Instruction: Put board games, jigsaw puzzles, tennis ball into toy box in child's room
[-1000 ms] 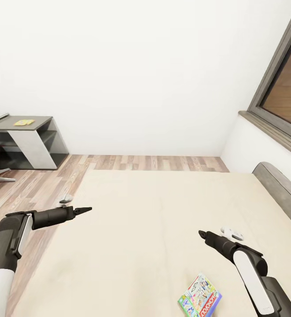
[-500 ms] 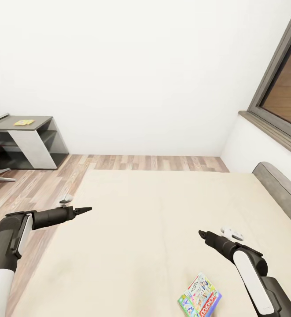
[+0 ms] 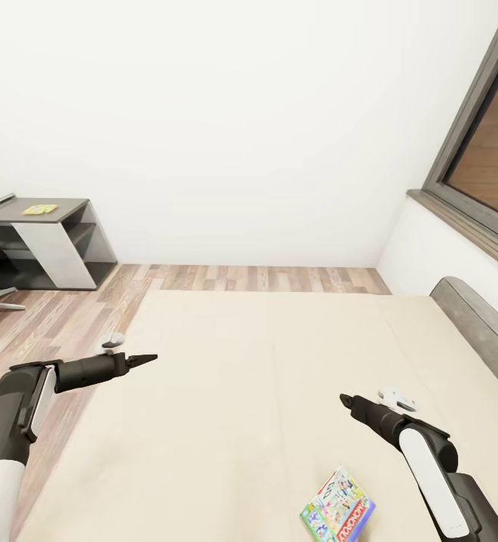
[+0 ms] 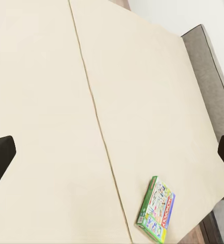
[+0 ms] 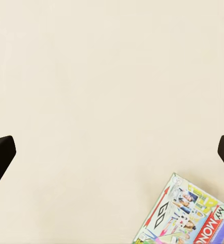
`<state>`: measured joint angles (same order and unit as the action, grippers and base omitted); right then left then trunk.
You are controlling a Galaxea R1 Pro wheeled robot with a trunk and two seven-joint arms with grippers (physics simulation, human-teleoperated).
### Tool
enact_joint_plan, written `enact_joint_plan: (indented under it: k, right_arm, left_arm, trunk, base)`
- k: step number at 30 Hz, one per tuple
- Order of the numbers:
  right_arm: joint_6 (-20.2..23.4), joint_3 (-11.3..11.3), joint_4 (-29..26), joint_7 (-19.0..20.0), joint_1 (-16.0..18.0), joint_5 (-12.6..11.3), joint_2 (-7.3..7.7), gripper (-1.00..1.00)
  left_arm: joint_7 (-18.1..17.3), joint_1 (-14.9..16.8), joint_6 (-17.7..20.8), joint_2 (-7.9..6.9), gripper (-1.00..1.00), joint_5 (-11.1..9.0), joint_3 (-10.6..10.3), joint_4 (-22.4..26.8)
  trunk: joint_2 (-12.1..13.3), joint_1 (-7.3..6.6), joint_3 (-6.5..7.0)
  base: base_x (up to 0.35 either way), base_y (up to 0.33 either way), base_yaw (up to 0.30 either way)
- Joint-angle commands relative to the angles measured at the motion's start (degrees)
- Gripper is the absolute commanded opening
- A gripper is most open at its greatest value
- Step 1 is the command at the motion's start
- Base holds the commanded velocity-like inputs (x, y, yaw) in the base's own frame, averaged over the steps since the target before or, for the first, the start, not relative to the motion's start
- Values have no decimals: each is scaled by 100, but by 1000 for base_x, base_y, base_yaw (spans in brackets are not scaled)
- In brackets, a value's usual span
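The robot stood at the bed (image 3: 279, 354) in the child's room, both arms held out low over the cream mattresses; the step in hand was judged to be the approach to a board game (image 3: 337, 510), with nothing yet lifted. One board game was counted, a white-green-yellow box lying flat on the mattress near the close edge, just beside the right forearm and behind the right hand (image 3: 344, 402); the second game said to be on the bed could not be seen. The right hand carried nothing, its two fingertips set wide apart at the borders of the right wrist view, the box (image 5: 185, 216) lying off to one side of them rather than between; the left hand (image 3: 151, 357) was likewise spread and bare, hanging over the mattress. Far off by the wall stood the tabletop (image 3: 41, 211) with one small yellowish flat thing (image 3: 41, 209) on it, too small to name. The next move would call for drawing the right hand back and down over the box, then closing across a thin edge.
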<state>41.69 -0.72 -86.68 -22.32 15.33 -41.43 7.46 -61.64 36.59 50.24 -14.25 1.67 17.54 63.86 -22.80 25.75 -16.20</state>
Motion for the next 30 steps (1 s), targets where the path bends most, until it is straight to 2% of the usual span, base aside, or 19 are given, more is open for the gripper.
enact_joint_plan:
  k: [1, 9, 30]
  right_arm:
    - [14, 2, -8, -53, 5, -61, 2, 100]
    - [14, 2, -7, -53, 5, -60, 9, 100]
    - [25, 46, -18, -53, 7, -67, -26, 100]
  left_arm:
    - [-32, 6, 48, 1, 100, 18, 7, 3]
    - [-32, 4, 48, 1, 100, 18, 5, 3]
    - [-32, 2, 48, 1, 100, 18, 4, 3]
  trunk:
    - [-12, 4, -11]
    - [-12, 4, -11]
    - [-12, 4, -11]
  base:
    - [0, -180, 0]
    - [0, -84, 0]
    - [0, -4, 0]
